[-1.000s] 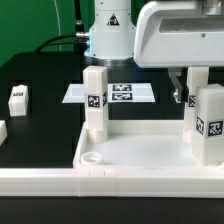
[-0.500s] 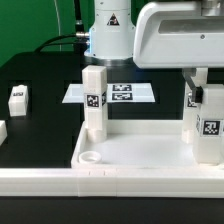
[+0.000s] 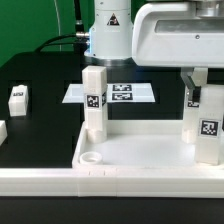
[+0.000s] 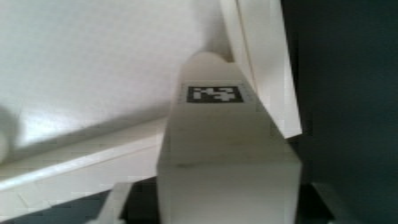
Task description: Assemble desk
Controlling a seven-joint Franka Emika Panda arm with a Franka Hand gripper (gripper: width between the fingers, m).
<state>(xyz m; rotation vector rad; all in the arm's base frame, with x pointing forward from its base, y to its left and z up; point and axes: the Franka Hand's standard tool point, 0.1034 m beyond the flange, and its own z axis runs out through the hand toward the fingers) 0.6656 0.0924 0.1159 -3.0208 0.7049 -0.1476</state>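
Note:
The white desk top lies in front like a rimmed tray. One tagged white leg stands upright in its far corner on the exterior view's left. A second tagged leg stands upright at the far corner on the exterior view's right. My gripper comes down from above and is shut on the upper part of a third leg, at the near corner on the exterior view's right. In the wrist view the held leg fills the gap between my dark fingers, with the desk top's rim running beside it. The socket under this leg is hidden.
The marker board lies on the black table behind the desk top. A loose tagged leg lies at the exterior view's left, another white part at the picture's edge. A low white rail runs along the front. The arm's base stands behind.
My fingers have closed from wide open onto the near leg on the exterior view's right, and that leg has shifted slightly. The other legs and the desk top have not moved.

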